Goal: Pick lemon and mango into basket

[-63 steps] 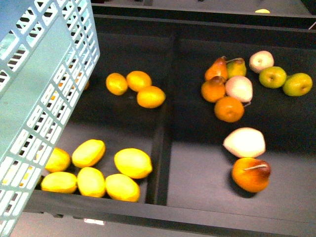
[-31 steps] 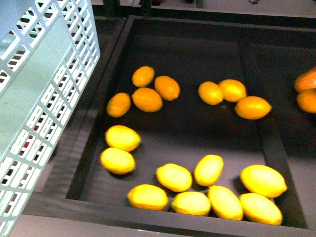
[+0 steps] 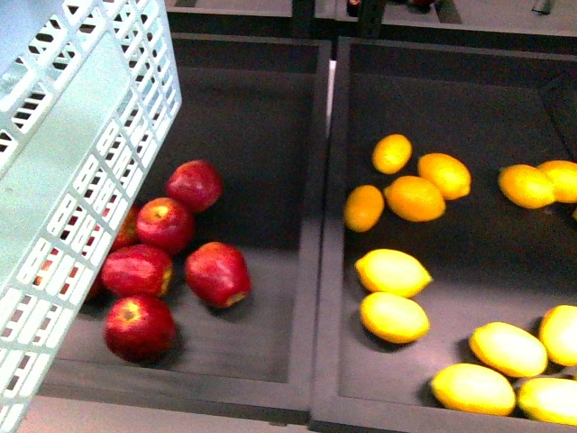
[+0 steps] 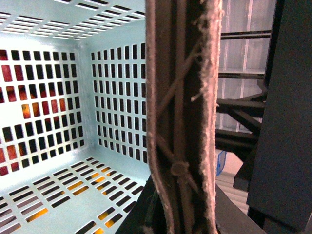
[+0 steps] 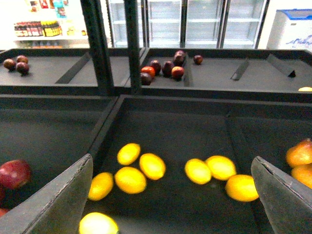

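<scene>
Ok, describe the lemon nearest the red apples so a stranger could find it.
Start at the dark tray right of the red apples. A cluster of four small orange-yellow fruits lies in its far half. The lemon is the cluster's leftmost, by the tray's left wall, rounder and more orange than the yellow lemon in front of it.

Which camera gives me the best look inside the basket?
The left wrist view: it looks into the basket, showing slotted walls and floor, though the brown handle blocks part. The front view shows only its outer side wall. The right wrist view shows none of it.
</scene>
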Available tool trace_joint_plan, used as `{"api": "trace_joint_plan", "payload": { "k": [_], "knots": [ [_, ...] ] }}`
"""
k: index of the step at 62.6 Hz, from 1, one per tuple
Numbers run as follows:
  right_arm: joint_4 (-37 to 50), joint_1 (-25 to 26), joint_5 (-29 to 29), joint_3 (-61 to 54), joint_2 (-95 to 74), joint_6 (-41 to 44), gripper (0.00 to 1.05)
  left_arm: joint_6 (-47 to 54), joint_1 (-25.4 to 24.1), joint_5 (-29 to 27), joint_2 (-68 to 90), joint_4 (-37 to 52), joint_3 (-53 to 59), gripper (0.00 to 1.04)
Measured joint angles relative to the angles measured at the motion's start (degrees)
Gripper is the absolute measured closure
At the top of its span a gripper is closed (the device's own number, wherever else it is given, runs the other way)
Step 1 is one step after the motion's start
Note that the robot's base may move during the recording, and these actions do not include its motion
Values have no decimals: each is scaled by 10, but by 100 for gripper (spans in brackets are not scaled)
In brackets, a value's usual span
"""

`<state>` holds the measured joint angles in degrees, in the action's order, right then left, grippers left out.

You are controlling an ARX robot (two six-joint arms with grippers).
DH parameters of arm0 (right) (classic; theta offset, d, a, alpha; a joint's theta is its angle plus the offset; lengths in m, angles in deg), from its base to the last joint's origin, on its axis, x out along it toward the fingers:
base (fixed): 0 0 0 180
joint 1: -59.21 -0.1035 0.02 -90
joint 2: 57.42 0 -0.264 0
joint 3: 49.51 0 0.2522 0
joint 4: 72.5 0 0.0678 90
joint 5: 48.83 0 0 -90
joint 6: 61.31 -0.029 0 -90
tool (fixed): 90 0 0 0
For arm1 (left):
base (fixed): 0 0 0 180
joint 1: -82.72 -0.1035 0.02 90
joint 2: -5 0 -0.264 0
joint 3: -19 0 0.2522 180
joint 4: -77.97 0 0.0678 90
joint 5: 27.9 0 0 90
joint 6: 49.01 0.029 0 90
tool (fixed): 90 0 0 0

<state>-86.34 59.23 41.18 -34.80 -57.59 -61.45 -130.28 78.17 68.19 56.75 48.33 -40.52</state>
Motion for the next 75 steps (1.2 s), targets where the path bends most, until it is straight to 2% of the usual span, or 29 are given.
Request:
{"api": "trace_joint_plan", "payload": {
  "k": [30,37,47,49,50,53,55,60,63,69,75],
  "knots": [
    [0,0,-3,0,0,0,9,1,0,0,0,0,0,98],
    [0,0,-3,0,0,0,9,8,-5,-16,0,0,0,98],
    [0,0,-2,0,0,0,9,5,-3,2,0,0,0,98],
    [0,0,-2,0,0,0,9,30,3,-3,7,-29,-10,98],
    [0,0,-2,0,0,0,9,83,12,-10,18,-71,-29,98],
    [0,0,-2,0,0,0,9,158,28,-20,37,-105,-50,98],
    [0,0,-2,0,0,0,9,263,48,-28,56,-109,-62,98],
    [0,0,-2,0,0,0,9,426,97,-49,103,-98,-82,99],
    [0,0,-2,0,0,0,9,489,127,-69,133,-87,-94,99],
    [0,0,-2,0,0,0,9,532,171,-82,181,-73,-129,99],
    [0,0,-2,0,0,0,9,537,224,-57,227,-66,-175,99]
  ]
}}
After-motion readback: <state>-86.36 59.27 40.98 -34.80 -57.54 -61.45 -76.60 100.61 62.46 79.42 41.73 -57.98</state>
